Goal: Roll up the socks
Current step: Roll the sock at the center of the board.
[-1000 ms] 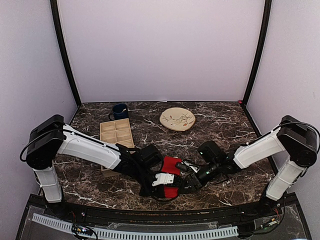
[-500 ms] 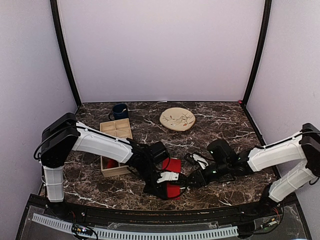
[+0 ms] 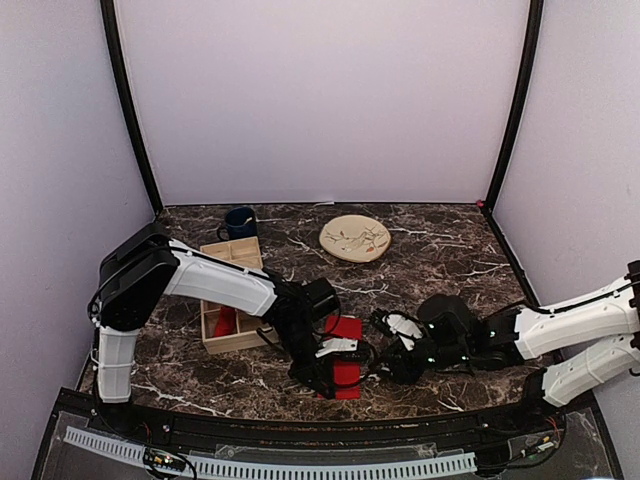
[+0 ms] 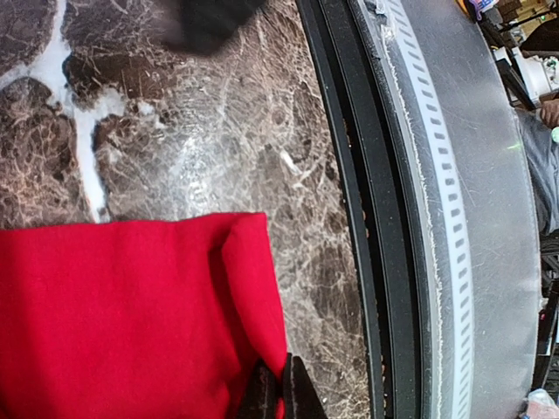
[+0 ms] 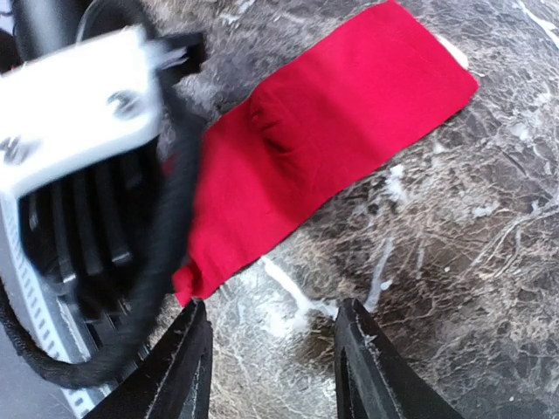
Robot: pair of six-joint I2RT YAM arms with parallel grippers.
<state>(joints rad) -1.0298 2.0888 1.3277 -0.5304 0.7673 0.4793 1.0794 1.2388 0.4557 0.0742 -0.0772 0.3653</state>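
Two arms meet low over the near middle of the marble table, where a red sock lies flat and stretched out on the stone, close to the front rail. The left gripper is pinched tight on that sock at one corner of its near end, with the cloth puckered into a small fold just above the fingertips. From the right wrist view the sock runs away as a long strip, one end hidden under the left gripper's white body. The right gripper sits just beside the sock with its jaws spread wide, only bare marble between them and nothing held. Whether another sock lies under this one cannot be told. A bit of red cloth shows in the near-left compartment of the wooden tray, partly behind the left arm. Farther back stand a blue mug and a beige plate, well apart from the arms.
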